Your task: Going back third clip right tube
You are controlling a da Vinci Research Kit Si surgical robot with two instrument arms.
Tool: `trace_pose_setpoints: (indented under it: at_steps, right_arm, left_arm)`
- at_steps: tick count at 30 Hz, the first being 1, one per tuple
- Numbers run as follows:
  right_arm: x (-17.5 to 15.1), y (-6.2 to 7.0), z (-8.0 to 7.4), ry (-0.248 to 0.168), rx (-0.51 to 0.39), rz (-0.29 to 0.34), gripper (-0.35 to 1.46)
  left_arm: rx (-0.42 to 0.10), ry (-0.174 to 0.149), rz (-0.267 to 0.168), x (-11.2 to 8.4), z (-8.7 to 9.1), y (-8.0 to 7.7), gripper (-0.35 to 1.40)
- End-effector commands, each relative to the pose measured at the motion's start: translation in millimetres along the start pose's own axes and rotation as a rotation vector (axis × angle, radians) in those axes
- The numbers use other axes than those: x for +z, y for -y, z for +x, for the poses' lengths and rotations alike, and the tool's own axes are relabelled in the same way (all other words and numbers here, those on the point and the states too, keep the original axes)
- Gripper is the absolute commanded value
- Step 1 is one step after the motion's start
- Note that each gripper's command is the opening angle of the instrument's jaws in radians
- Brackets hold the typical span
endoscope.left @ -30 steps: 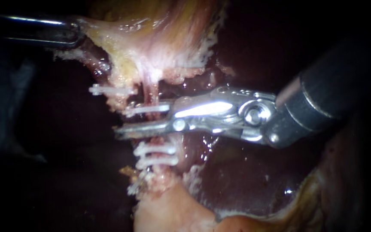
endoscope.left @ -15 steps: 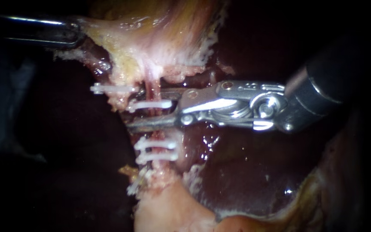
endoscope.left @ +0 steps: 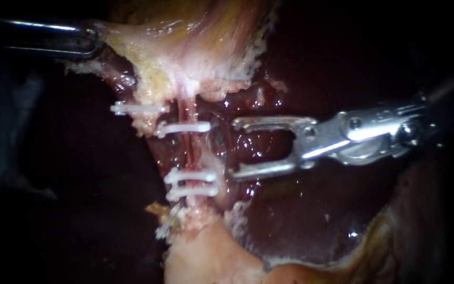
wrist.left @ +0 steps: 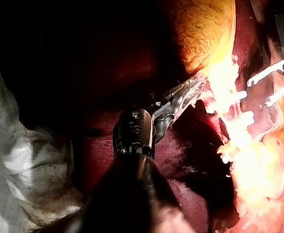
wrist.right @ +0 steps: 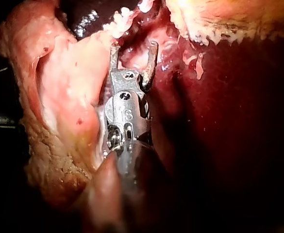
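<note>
Withdrawal: pull steel right instrument (endoscope.left: pixel 233 149), wide-spread, empty, straight toward frame right, off white plastic clips (endoscope.left: pixel 182 128); dark left instrument (endoscope.left: pixel 91 44) grips pale tissue (endoscope.left: pixel 148 50).

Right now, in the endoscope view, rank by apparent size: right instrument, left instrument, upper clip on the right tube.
Largest: right instrument, likely nearer the camera.
Then left instrument, jaws shut on tissue.
Smallest: upper clip.

White clips (endoscope.left: pixel 184 128) — dark red liver (endoscope.left: pixel 300 221).
</note>
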Motion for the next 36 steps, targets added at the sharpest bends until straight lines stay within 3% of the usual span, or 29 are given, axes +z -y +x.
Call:
trace_pose_setpoints:
  at_steps: [1,10,19,28,36]
  right_arm:
    - [-0.6,0.1,-0.2,-0.001,-0.007,0.004,0.50]
    - [-1.9,0.3,-0.7,-0.003,-0.016,0.014,0.50]
    - [-1.9,0.2,-0.6,-0.002,-0.027,0.015,0.50]
    - [-1.9,0.2,-0.5,-0.002,-0.027,0.015,0.50]
    - [-1.9,0.4,-0.5,-0.003,-0.027,0.016,0.50]
  left_arm:
    - [0.000,0.000,0.000,0.0,0.0,0.0,-0.35]
    - [0.001,-0.001,0.000,0.4,0.0,0.2,-0.35]
    - [0.009,-0.003,0.001,2.9,-1.1,1.7,-0.35]
    - [0.022,0.010,-0.017,6.7,-3.2,1.5,-0.35]
    - [0.025,0.013,-0.017,7.2,-3.6,1.5,-0.35]
